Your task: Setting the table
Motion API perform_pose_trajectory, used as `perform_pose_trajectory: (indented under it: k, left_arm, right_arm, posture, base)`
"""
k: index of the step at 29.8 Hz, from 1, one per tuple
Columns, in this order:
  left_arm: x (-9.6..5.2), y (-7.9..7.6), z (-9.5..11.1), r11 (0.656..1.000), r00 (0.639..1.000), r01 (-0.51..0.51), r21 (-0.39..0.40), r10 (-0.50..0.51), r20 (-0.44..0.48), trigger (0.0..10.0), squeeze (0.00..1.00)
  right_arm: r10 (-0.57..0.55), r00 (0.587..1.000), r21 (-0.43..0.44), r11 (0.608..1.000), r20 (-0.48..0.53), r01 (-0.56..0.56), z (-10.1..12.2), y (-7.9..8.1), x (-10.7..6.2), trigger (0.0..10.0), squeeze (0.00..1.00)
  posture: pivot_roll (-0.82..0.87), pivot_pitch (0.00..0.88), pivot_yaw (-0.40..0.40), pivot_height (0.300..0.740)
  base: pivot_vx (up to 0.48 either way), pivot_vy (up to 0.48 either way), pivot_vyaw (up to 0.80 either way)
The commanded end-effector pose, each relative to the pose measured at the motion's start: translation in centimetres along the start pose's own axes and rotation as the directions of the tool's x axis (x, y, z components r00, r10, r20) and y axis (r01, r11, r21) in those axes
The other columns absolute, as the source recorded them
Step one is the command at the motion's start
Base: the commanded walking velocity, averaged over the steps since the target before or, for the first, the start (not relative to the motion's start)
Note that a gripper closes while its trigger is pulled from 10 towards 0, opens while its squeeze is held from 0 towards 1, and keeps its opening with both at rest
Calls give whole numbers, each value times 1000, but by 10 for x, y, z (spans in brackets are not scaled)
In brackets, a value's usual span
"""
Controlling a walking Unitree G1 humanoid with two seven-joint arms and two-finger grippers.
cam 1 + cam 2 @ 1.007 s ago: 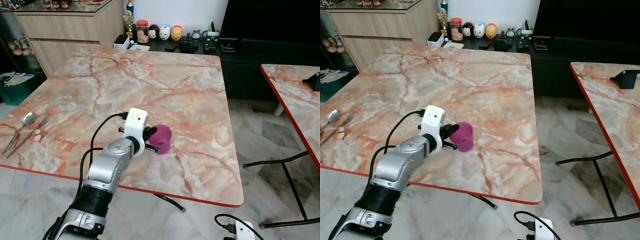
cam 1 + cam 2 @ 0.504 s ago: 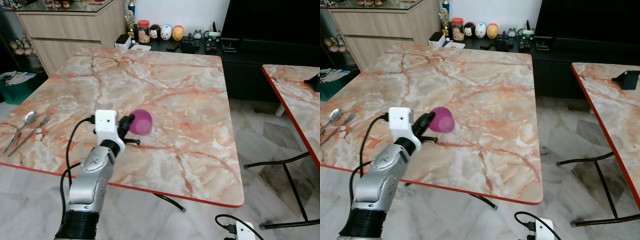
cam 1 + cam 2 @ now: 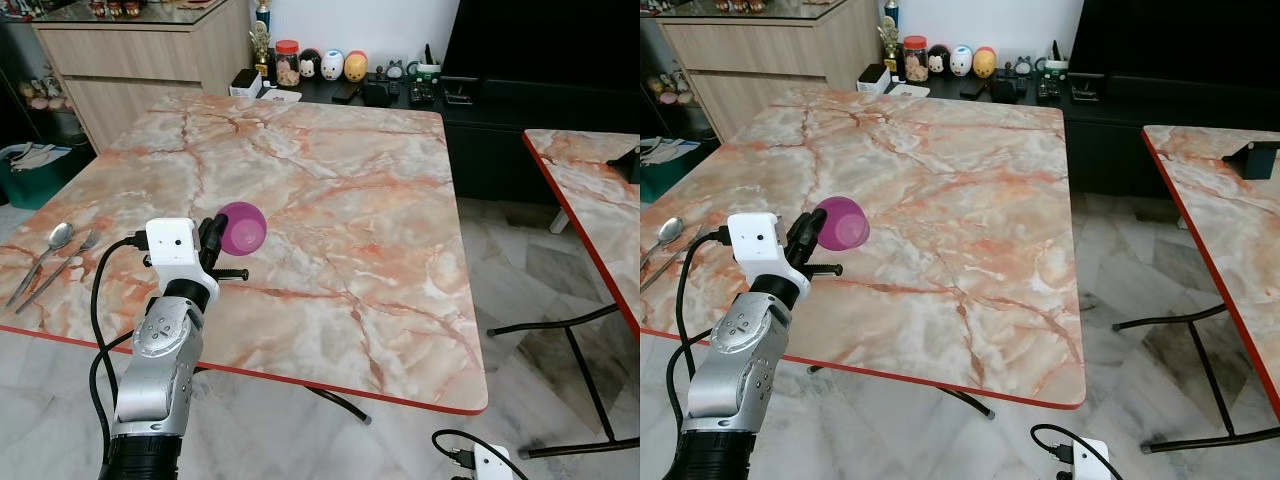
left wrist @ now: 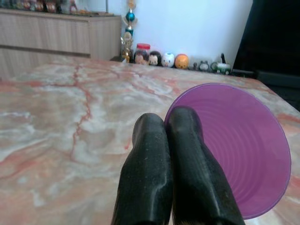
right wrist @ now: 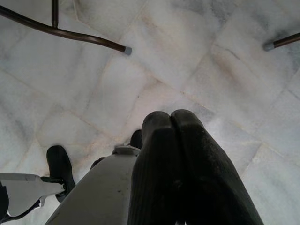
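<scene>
Left gripper (image 3: 222,238) pinches the round purple plastic cup (image 3: 242,228) by its rim, left of centre. Carrying step; next, setting it upright near the metal spoon (image 3: 44,256).

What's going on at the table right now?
The left gripper holds a purple cup by its rim, tipped on its side above the marble table, fingers pinched shut on it. A spoon and fork lie together at the table's left edge. The right gripper hangs idle over the floor, fingers closed.
</scene>
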State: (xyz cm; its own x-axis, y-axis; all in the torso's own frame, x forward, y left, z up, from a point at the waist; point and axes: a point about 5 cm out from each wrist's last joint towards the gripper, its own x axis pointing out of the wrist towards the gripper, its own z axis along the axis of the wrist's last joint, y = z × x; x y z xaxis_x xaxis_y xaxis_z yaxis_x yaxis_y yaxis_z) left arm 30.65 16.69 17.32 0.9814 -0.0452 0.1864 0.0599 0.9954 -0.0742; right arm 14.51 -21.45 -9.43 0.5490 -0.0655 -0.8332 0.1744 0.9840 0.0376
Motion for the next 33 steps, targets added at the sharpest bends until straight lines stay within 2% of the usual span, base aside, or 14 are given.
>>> perform_pose_trajectory:
  k: [1,5,33]
  left_arm:
    - [5,-4,6,1000,999,8,11,-9,34,10000,0]
    - [6,-5,7,1000,999,9,10,-9,38,10000,0]
    - [16,-11,10,1000,998,12,7,-12,64,10000,0]
  right_arm:
    - [-14,1000,19,1000,-10,14,-2,-3,-1,10000,0]
    - [-6,1000,9,1000,-17,6,-2,-2,-1,10000,0]
    - [5,1000,2,1000,-8,-5,0,-2,0,10000,0]
  posture:
    - [56,0,-29,740]
    - [55,4,-29,740]
    - [56,2,-30,740]
  base:
    - [0,-379,0]
    - [0,-377,-739]
    - [0,-375,0]
